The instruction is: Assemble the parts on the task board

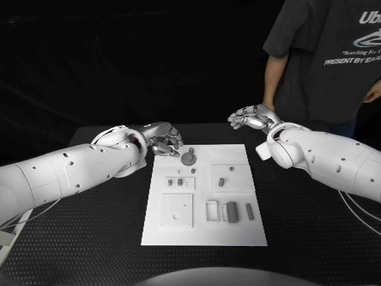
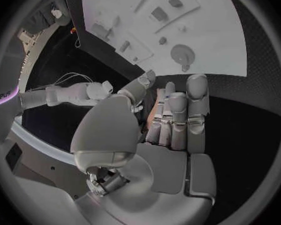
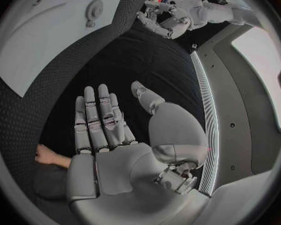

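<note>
Tabletop (image 1: 87, 238): black, textured, carrying the board at its middle

Task board (image 1: 203, 235): white plate, long side running away from the robot; recessed outlines and raised frames on its face, presumably seats for the loose pieces

Left arm and left hand (image 1: 163, 140): reaching in over the board's far left corner; fingers curled inward and, in the left wrist view (image 2: 172, 120), lying close together and bent over the palm with nothing between them; part open, holding nothing, hovering just beside the round part, probably poised for a pick

Right arm and right hand (image 1: 254, 118): raised beyond the board's far right corner, well apart from every piece; in the right wrist view (image 3: 109, 130) palm flat, fingers extended and slightly apart, holding nothing; likely parked clear to leave room for the other arm

Square plate part (image 1: 177, 210): pale, lying on the near left of the board

Round part (image 1: 189, 158): grey toothed disc with a short stem, flat on the far left of the board, also in the left wrist view (image 2: 182, 53); nearest piece to the left hand, so judged the next target

Bar parts (image 1: 233, 211): dark slim pieces, side by side on the near right, beside an open frame

Small pegs (image 1: 180, 182): little grey pieces standing mid-board, too small to tell apart
</note>
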